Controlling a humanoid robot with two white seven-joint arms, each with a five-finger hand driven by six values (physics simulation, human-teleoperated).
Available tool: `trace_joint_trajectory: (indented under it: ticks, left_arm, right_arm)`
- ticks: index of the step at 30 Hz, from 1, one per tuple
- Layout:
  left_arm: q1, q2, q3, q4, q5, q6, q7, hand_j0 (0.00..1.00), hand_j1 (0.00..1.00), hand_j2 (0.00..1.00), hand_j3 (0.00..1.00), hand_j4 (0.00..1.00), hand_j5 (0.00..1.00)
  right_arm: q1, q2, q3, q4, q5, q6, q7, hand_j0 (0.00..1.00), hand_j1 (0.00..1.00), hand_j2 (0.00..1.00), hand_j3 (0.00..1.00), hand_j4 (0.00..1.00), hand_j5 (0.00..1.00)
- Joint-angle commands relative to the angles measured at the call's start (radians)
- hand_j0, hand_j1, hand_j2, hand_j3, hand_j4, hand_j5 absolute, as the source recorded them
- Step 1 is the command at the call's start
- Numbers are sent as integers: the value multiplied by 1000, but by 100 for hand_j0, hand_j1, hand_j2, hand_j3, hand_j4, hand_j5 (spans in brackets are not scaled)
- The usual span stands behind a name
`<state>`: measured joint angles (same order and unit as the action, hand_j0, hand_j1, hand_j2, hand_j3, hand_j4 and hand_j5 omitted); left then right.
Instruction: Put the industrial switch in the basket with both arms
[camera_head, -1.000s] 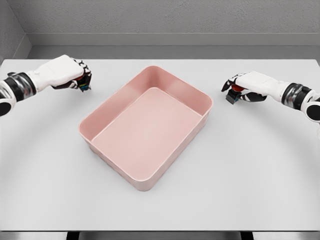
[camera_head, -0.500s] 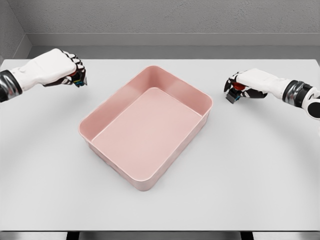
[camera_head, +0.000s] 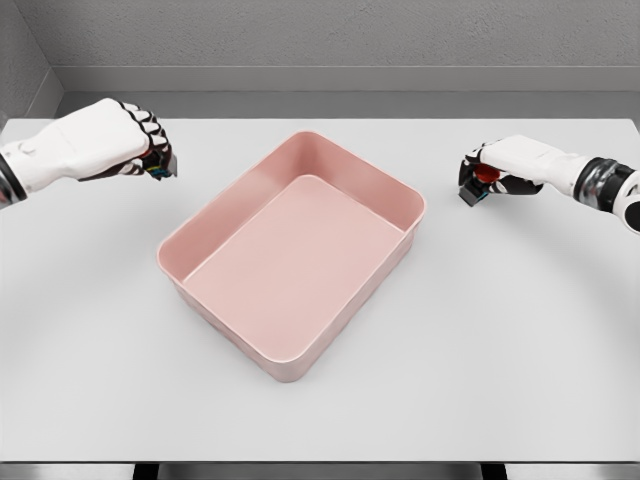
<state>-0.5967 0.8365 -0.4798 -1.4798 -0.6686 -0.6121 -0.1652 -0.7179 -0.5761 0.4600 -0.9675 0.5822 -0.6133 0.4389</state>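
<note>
A pink rectangular basket (camera_head: 395, 196) sits in the middle of the white table, with nothing inside. At the far left my left hand (camera_head: 135, 145) hangs above the table, fingers curled on a small dark industrial switch (camera_head: 160, 167) that is mostly hidden under the fingers. On the right, my right hand (camera_head: 487, 170) is shut on a second dark switch with a red button (camera_head: 478, 180), held slightly above the table. Both hands are well outside the basket's rim.
The white table (camera_head: 500, 340) stops short of the grey back wall and its front edge runs along the bottom of the view. Nothing else stands on it.
The left hand has risen and tilted with its switch. The right hand has lifted its switch a little and drifted right, away from the basket.
</note>
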Motion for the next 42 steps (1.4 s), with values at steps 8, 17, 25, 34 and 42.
trace_joint_trajectory:
  ticks: [8, 17, 25, 34, 42]
  left_arm:
    - [32, 10, 30, -135, 7, 1, 1, 34, 34, 34, 34, 34, 34]
    - [67, 18, 44, -215, 7, 1, 1, 35, 35, 35, 35, 35, 35]
    - [103, 18, 50, -258, 7, 1, 1, 37, 37, 37, 37, 37, 37]
    - [124, 15, 49, -297, 7, 1, 1, 44, 44, 44, 44, 44, 44]
    - [132, 4, 50, -306, 6, 1, 1, 74, 74, 74, 74, 74, 74]
  right_arm:
    - [-23, -30, -3, -8, -9, 2, 1, 46, 46, 46, 46, 46, 46]
    - [-37, -36, -3, -14, -10, 2, 1, 47, 47, 47, 47, 47, 47]
    - [-64, -42, -3, -31, -24, 2, 1, 47, 47, 47, 47, 47, 47]
    - [-68, -45, -3, -80, -51, 2, 1, 47, 47, 47, 47, 47, 47]
    - [-80, -44, -1, -102, -51, 2, 1, 48, 48, 48, 48, 48, 48]
